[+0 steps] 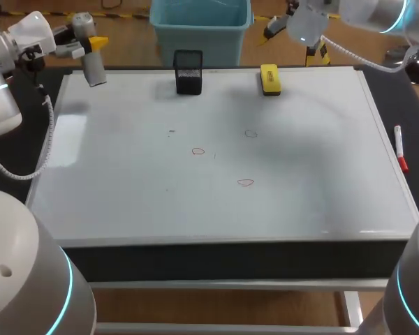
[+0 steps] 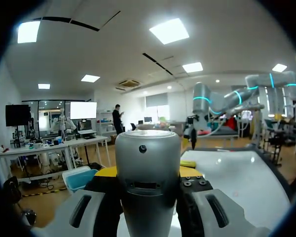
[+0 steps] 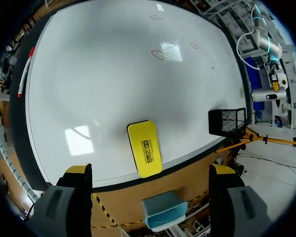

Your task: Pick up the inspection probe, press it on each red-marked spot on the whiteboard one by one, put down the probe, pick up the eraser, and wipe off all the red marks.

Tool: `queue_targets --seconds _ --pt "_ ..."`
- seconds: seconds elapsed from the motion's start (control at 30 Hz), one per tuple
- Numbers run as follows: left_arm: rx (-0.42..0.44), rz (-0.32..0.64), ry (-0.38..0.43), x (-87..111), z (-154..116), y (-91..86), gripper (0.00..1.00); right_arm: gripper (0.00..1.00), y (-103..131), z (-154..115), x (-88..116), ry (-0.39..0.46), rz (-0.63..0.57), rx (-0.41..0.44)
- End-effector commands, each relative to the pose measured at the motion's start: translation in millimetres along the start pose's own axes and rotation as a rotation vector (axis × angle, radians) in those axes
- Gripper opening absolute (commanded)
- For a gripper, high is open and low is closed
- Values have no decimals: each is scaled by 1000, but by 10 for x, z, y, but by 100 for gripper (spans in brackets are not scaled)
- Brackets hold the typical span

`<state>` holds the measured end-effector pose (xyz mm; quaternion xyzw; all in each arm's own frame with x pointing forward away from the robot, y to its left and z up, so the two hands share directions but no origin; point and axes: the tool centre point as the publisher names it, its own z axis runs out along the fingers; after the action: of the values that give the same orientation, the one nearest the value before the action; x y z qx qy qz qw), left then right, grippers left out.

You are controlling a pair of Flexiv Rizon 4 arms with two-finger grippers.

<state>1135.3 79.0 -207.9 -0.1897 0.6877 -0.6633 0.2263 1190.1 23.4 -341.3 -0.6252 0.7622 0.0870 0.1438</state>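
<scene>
Currently the inspection probe (image 2: pixel 148 173) is pinched between the left gripper's (image 2: pixel 148 213) fingers, over the whiteboard's (image 1: pixel 300 160) far left corner. The right gripper (image 3: pixel 150 173) is held above the yellow eraser (image 1: pixel 269 79), fingers spread wide. Three red marks (image 1: pixel 198 151) are noted mid-board.

Left hand (image 2: pixel 148 173) closed on the silver cylindrical inspection probe (image 2: pixel 148 148), which fills the gap between both fingers, capped end pointing up. Yellow eraser (image 2: pixel 187 163) lies just ahead of the hand on the whiteboard (image 2: pixel 241 173). Right arm (image 2: pixel 222 101) hangs over the board's far end.
</scene>
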Motion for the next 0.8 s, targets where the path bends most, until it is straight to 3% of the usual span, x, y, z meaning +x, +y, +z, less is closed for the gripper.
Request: queue_targets --seconds 0.03,0.37,0.43,0.53,0.6,0.8 --pt "2 2 -2 1 2 -4 0 100 -11 -12 -14 15 -1 -2" --pt "2 2 -2 1 2 -4 0 100 -11 -12 -14 15 -1 -2" --pt "2 2 -2 1 2 -4 0 100 -47 22 -8 12 -51 -28" --pt "2 2 -2 1 2 -4 0 100 -92 84 -38 51 -155 -84" --pt "2 2 -2 1 2 -4 0 100 -113 141 -55 140 -203 -106" --pt "2 2 -2 1 2 -4 0 100 -153 314 -85 256 -266 -190"
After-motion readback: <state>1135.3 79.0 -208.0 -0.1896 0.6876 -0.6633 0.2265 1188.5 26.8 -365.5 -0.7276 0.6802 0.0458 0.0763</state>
